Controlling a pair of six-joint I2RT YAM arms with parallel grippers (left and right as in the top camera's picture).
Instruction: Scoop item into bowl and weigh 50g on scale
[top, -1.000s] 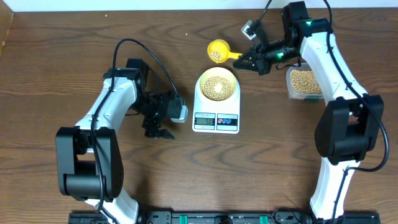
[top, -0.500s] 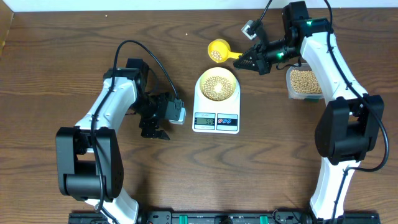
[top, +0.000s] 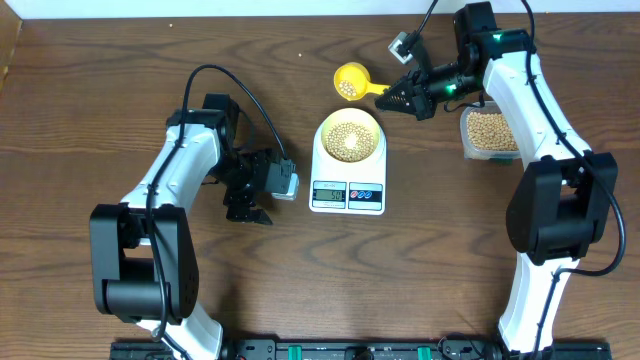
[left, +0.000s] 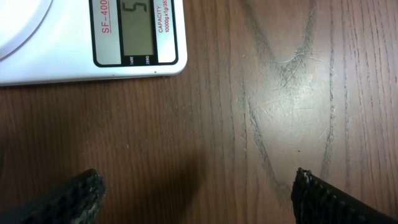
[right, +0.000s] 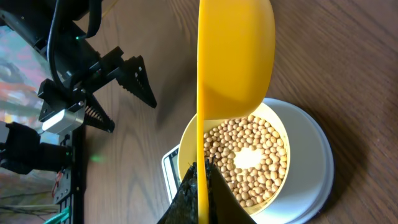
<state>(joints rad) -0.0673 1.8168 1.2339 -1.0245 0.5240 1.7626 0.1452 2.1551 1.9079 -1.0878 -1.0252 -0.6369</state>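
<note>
The pale-yellow bowl (top: 350, 136) sits on the white scale (top: 347, 195) mid-table and holds tan beans (right: 249, 158). My right gripper (top: 393, 100) is shut on the handle of a yellow scoop (top: 351, 81), held level beyond the bowl's far rim with some beans in its cup. In the right wrist view the scoop (right: 233, 56) hangs above the bowl (right: 186, 146), jaws (right: 200, 177) pinching the handle. My left gripper (top: 248, 212) is open and empty, low over bare wood left of the scale. The left wrist view shows its two fingertips (left: 196, 193) wide apart, with the scale's display (left: 138, 28) above.
A clear plastic tub (top: 488, 132) with more beans stands right of the scale, under my right arm. The table's far edge runs just behind the scoop. Bare wood surrounds the left gripper.
My left gripper has barely moved. The right arm and scoop have not moved.
</note>
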